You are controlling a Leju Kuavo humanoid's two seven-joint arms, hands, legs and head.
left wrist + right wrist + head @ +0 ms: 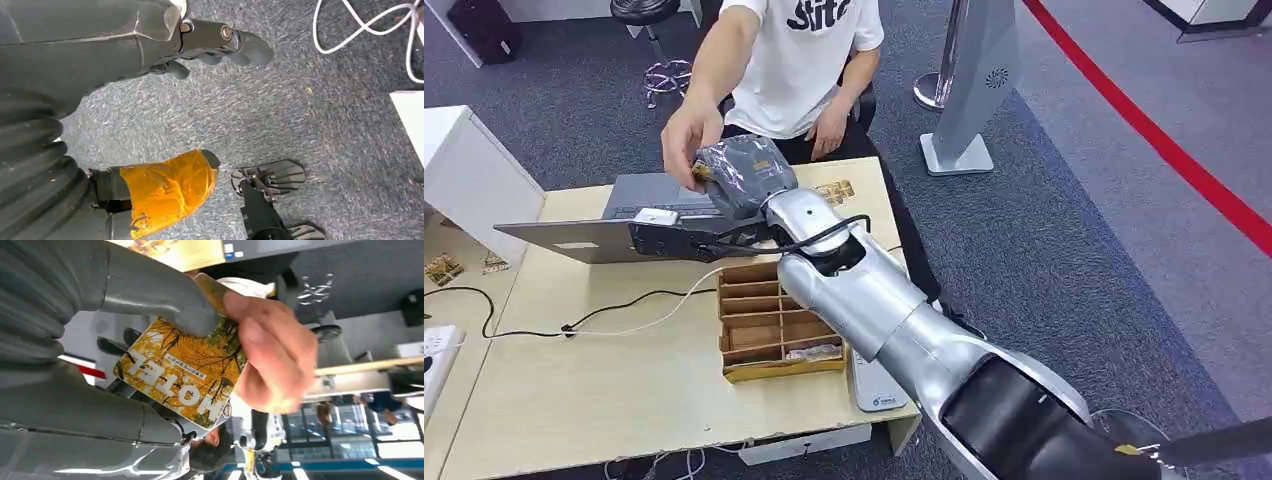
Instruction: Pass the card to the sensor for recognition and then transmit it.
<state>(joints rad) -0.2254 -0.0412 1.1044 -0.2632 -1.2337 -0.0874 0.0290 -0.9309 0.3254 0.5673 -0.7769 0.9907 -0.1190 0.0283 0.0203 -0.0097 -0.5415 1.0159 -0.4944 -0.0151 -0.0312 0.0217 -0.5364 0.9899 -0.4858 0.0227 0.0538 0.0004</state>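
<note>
Two hands are on the yellow autumn-leaf hotel card [182, 375]: it is held between the thumb and fingers of the robot's grey right hand [742, 175], and pinched at one edge by a person's hand [272, 357], above the pale wooden surface [614, 390]. The left hand [150, 65] is empty, fingers open, over grey carpet [320, 125].

Head cam: high, looks fwd and down on wooden table [624, 390]. Right wrist cam: well above table, faces up at hotel card [182, 372], shared w/ head cam. Left wrist cam: beside table, faces carpet [300, 125].
</note>
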